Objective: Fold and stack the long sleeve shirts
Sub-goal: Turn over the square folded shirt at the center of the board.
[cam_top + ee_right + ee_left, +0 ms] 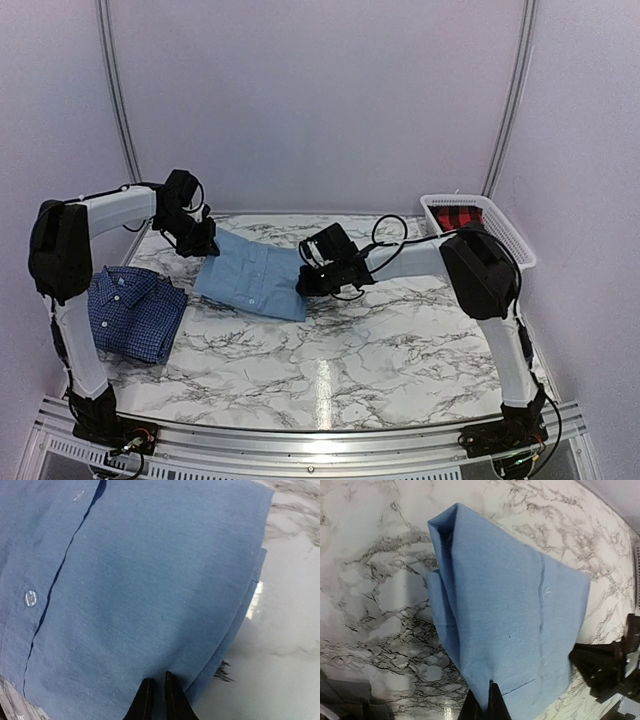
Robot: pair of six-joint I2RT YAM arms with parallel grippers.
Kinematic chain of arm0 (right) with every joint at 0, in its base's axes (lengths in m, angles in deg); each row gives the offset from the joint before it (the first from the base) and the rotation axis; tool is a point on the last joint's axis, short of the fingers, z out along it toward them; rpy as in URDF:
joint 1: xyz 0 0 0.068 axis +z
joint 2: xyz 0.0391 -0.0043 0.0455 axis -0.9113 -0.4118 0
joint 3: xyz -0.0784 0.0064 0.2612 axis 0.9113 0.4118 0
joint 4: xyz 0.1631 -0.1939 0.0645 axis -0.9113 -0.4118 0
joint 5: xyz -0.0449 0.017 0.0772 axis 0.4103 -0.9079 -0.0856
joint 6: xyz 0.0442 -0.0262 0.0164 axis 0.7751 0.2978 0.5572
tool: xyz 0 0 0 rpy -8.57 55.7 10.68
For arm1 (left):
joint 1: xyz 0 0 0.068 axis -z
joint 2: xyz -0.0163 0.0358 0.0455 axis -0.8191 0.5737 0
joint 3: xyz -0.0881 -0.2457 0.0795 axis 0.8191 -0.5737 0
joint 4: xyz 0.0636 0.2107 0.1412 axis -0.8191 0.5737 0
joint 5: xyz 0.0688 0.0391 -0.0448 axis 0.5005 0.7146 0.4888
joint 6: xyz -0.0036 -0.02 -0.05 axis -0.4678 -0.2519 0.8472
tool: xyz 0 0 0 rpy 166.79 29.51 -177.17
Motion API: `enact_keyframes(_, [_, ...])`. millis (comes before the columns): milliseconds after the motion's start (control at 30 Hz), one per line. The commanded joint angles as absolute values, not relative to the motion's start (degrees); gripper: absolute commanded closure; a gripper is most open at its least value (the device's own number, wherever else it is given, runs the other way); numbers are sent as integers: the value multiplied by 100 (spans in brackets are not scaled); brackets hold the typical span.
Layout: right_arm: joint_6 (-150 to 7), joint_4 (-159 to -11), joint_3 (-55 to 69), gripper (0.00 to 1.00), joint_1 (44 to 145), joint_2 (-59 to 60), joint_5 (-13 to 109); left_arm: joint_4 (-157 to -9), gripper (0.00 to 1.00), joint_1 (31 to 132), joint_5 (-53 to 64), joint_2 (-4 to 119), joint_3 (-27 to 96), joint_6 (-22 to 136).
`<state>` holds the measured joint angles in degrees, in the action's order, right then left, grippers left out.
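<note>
The light blue shirt (252,275) lies folded between my two grippers on the marble table, at the back middle, with its left edge lifted. My left gripper (205,245) is shut on its left edge; in the left wrist view the fingertips (489,696) pinch the cloth (510,615). My right gripper (308,280) is shut on its right edge; in the right wrist view the cloth (140,580) with a button placket fills the frame above the gripper (156,682). The dark blue checked shirt (132,310) lies folded at the left of the table.
A white basket (510,245) with a red and black checked cloth (458,216) stands at the back right. The marble table top (340,360) stretches in front of the shirts. The enclosure walls stand behind and at both sides.
</note>
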<state>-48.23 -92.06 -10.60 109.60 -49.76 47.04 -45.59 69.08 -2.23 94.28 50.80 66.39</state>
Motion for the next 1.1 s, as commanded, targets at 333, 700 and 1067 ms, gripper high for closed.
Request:
enact_keyframes(333, [-4590,-8175,-481,67,11025,-4401,3036,-3671,100,8244,-44,9360,7159,7798])
enact_keyframes(700, [-4863,-9128,3183,53,9883,-30,4912,-4210,50,10725,655,12553,10262,9060])
enact_keyframes(1067, [-4660,-8732,3173,52,9919,-777,4750,-4705,34,10020,1283,10750,8055,8356])
